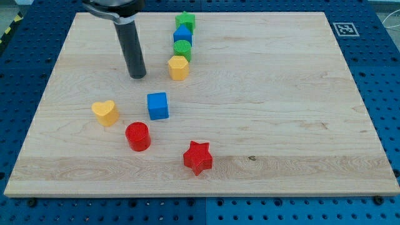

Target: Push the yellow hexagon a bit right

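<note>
- Camera view: wood board (pixel 281 94) sitting on a blue pegboard (pixel 384 75), 8 blocks on it.
- My tip (pixel 137 76) is resting on the board just left of the yellow hexagon (pixel 179 67), a small gap showing between them, not touching.
- Tool is a plain dark rod, nothing to open or close, holding nothing.
- Yellow hexagon is sitting in the upper middle of the board, at the bottom end of a column of 4 blocks.
- Column running up from it: green cylinder (pixel 182 49) touching the hexagon's top edge, then a blue block (pixel 182 35) whose shape I cannot tell, then a green star (pixel 185 22) nearest the view's top.
- Blue cube (pixel 158 105) is lying below the hexagon, well apart from it.
- Yellow heart (pixel 105 112) is sitting to the view's left of the cube.
- Red cylinder (pixel 138 136) is lying below and between the heart and the cube.
- Red star (pixel 198 157) is sitting lowest, right of the red cylinder.
- Fiducial tag (pixel 344 29) is showing at the board's top right corner.
</note>
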Available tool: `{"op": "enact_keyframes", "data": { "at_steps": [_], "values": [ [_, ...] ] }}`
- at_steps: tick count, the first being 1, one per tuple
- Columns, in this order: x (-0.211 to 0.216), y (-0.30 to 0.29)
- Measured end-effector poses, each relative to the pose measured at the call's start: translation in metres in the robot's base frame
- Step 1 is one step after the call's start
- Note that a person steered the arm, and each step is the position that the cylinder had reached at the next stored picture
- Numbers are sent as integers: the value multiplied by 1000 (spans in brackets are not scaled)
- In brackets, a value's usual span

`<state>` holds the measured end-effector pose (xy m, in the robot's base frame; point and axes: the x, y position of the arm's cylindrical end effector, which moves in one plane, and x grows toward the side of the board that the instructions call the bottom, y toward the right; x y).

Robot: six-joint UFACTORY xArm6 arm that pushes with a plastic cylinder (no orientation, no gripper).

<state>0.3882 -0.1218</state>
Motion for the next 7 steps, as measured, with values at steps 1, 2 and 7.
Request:
{"op": "enact_keyframes", "data": {
  "at_steps": [1,2,7],
  "values": [
    [-6,15],
    [-17,29],
    [-17,10]
  ]
}}
